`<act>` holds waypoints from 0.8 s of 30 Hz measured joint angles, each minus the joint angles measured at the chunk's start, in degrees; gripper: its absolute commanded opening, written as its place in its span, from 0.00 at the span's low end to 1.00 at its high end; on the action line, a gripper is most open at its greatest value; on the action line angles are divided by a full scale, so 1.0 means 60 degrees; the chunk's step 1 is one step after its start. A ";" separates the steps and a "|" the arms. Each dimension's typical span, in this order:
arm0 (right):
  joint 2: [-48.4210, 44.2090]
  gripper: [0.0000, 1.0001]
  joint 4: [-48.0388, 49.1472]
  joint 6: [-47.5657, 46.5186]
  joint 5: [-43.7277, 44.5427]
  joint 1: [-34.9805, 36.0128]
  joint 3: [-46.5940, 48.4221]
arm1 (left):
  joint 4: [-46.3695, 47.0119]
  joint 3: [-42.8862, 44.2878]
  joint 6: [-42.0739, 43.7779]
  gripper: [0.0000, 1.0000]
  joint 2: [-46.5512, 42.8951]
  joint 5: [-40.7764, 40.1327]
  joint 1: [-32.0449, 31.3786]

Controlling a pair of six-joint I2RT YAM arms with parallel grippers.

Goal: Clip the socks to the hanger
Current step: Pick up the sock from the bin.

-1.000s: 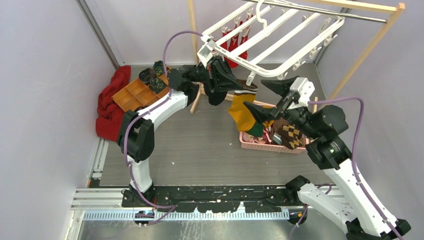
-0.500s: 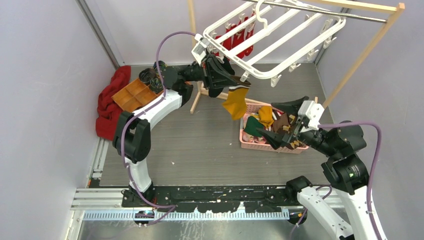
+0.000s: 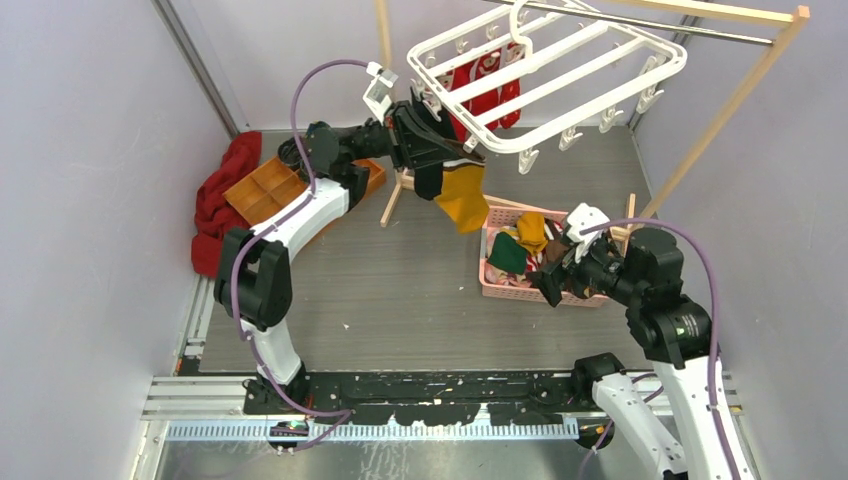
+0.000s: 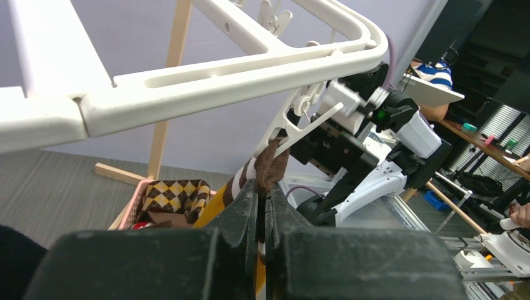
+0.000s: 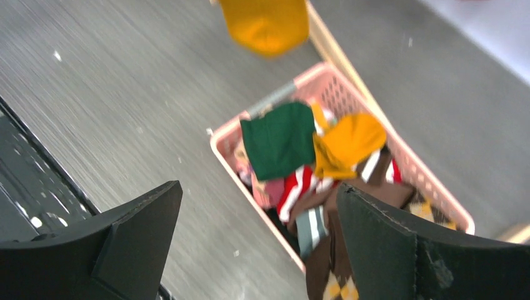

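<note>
The white hanger (image 3: 560,75) hangs from the metal rod, with red socks (image 3: 488,85) clipped at its back. My left gripper (image 3: 443,168) is shut on the brown-and-white striped cuff of a mustard-yellow sock (image 3: 463,198) just under the hanger's near-left corner. In the left wrist view my left gripper (image 4: 262,187) pinches the cuff (image 4: 270,164), whose top touches a dangling white clip (image 4: 299,119). I cannot tell if the clip grips it. My right gripper (image 3: 562,272) is open and empty above the pink basket (image 3: 500,283). In the right wrist view my right gripper (image 5: 257,190) is over the basket's near rim (image 5: 226,150).
The basket holds a green sock (image 5: 280,140), a mustard sock (image 5: 350,145), striped socks and a brown argyle sock (image 4: 175,195). A wooden rack (image 3: 735,90) frames the hanger. An orange divided tray (image 3: 262,190) with dark sock rolls and a red cloth (image 3: 222,205) lie at left.
My right gripper stayed open and dropped lower over the basket. My left gripper moved left with the sock, and the hanger swung up.
</note>
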 measured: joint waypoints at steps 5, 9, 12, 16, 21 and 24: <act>0.0539 0.99 -0.1260 -0.0914 0.0543 -0.0630 -0.0229 | -0.0087 -0.0168 0.0098 0.00 -0.0018 -0.0087 0.0189; 0.1286 0.87 -0.1588 -0.1308 0.0444 -0.1453 -0.0233 | -0.0095 -0.0189 0.0117 0.00 -0.0018 -0.0157 0.0313; 0.2062 0.82 -0.1515 -0.1224 0.0062 -0.2124 -0.0237 | -0.0087 -0.0189 0.0113 0.00 -0.0018 -0.0240 0.0412; 0.3308 0.82 -0.0965 -0.0863 -0.0361 -0.2430 -0.0244 | -0.0073 -0.0178 0.0095 0.00 -0.0015 -0.0346 0.0517; 0.4918 0.66 -0.0634 -0.1483 -0.1366 -0.2444 -0.0146 | -0.0066 -0.0102 0.0055 0.00 -0.0011 -0.0470 0.0586; 0.5799 0.56 -0.1031 -0.3034 -0.2033 -0.2444 0.0149 | -0.0062 -0.0098 0.0015 0.00 -0.0007 -0.0484 0.0608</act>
